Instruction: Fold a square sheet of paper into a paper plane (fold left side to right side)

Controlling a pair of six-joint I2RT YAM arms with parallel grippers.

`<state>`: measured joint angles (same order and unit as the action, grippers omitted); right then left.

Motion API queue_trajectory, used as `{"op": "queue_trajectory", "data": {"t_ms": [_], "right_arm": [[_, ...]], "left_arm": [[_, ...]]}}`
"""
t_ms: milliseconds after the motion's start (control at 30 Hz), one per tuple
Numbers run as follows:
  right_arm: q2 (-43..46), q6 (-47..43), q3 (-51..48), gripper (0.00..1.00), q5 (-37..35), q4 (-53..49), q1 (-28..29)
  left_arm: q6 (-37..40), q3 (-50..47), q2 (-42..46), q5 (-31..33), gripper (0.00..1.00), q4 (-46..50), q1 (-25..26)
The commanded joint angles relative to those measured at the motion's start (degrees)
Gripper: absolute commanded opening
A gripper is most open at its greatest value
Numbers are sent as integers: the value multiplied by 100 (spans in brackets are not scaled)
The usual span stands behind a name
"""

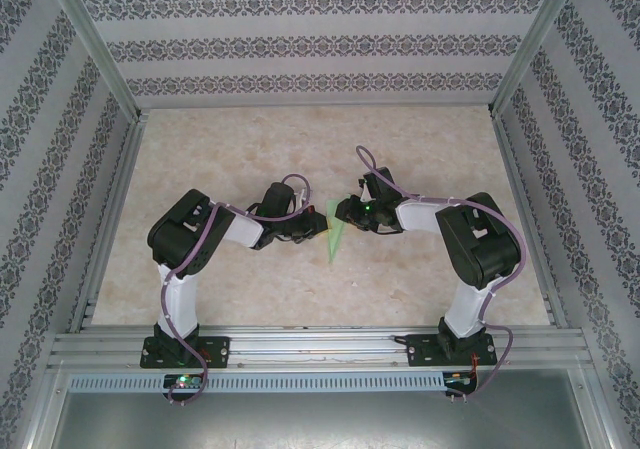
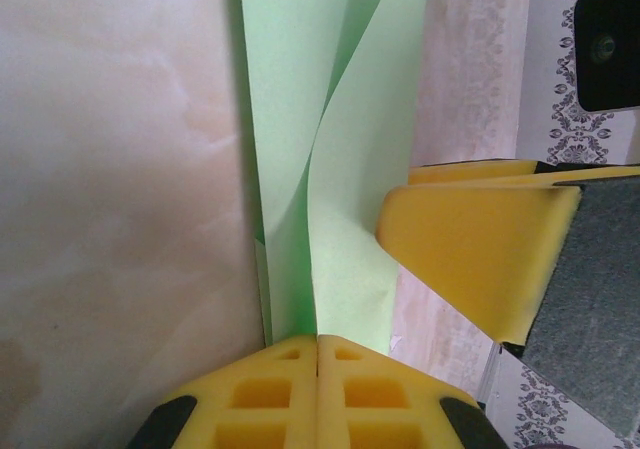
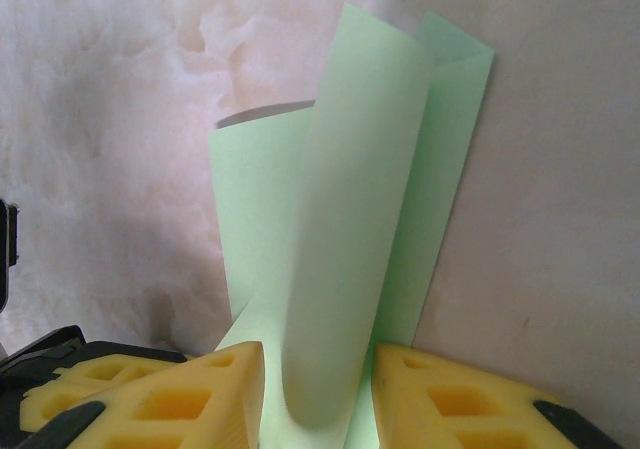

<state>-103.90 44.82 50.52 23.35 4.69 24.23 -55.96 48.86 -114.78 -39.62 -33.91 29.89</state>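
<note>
The square sheet of paper, creased into a narrow angular shape, is found at the middle of the table, with its thin end pointing to 6 o'clock in the top view. It is reached by the left arm from 9 o'clock and by the right arm from 3 o'clock. The left jaws are seen fully closed, and the lower edge of the paper runs into the seam between them, so it is judged to be pinched there. The right jaws are held partly open around a raised, curled flap; the flap is not pressed flat, and it cannot be told whether it is touched. The paper is judged to be very light, thin and springy: it can be bent easily, creased wrongly or torn, and it may slide on the smooth table. It should be taken at an edge or a loose flap, never at the middle. The patterned walls and the metal rail at 6 o'clock are well apart; only the two arms, close together, can be in each other's way.
</note>
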Motion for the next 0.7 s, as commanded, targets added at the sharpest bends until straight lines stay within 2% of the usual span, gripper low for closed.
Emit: {"op": "queue_trajectory", "data": {"t_ms": [0,667], "right_arm": [[-289,-94,45,37,-16,-179,64],[-78,-57,63,33,2,-179,56]], "left_arm": [[59,-230,-74,398,0,737,-194],[34,-151,-220,569,0,1058,-243]]}}
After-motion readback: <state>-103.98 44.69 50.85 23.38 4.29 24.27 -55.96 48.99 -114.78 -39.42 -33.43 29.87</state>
